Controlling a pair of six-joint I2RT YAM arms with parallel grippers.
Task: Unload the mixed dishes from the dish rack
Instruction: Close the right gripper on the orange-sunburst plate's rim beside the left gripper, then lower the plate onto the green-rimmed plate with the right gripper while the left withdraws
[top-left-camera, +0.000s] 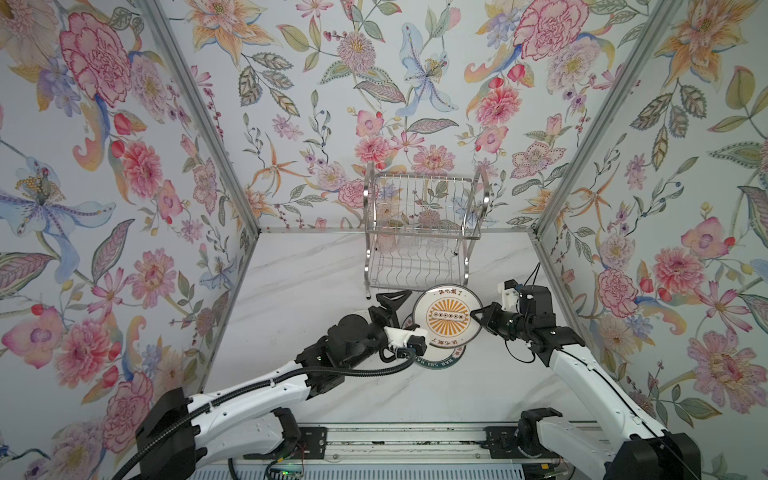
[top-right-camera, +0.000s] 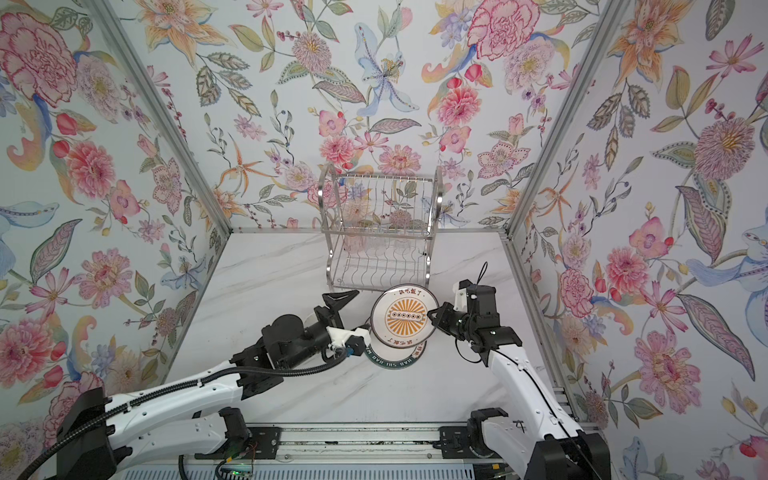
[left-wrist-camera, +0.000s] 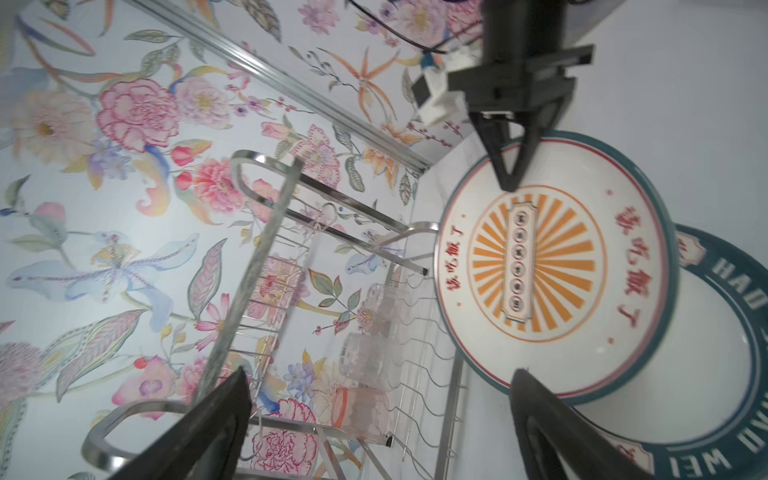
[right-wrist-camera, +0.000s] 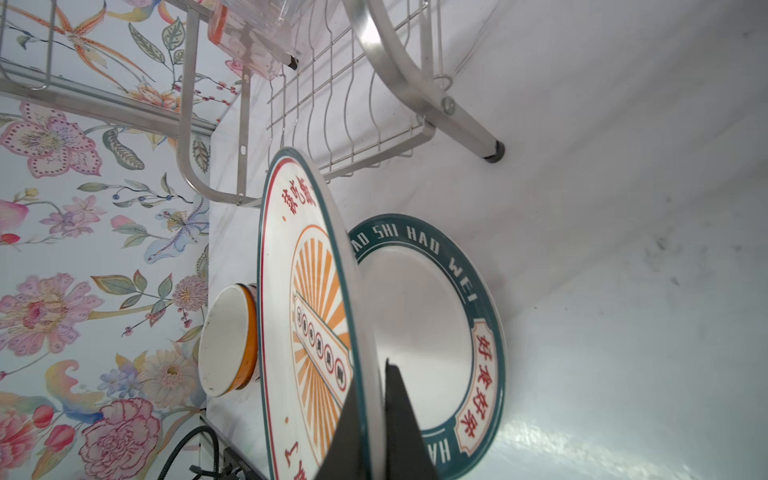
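Pinching the right-hand rim of the orange sunburst plate (top-left-camera: 446, 318), your right gripper (top-left-camera: 473, 318) was clamped on it and held it steeply tilted in front of the dish rack (top-left-camera: 419, 232). Beneath it, the green lettered plate (right-wrist-camera: 415, 324) lay flat on the table (top-left-camera: 291, 291). Whether the tilted plate's lower edge touched the flat one could not be told. Your left gripper (left-wrist-camera: 380, 372) had its jaws spread wide and held nothing, just beside the sunburst plate's opposite edge. An orange bowl (right-wrist-camera: 226, 338) sat on the table near that plate, on your left arm's side. Clear tumblers (left-wrist-camera: 365, 361) remained in the rack, and its slotted lower shelf showed no plates.
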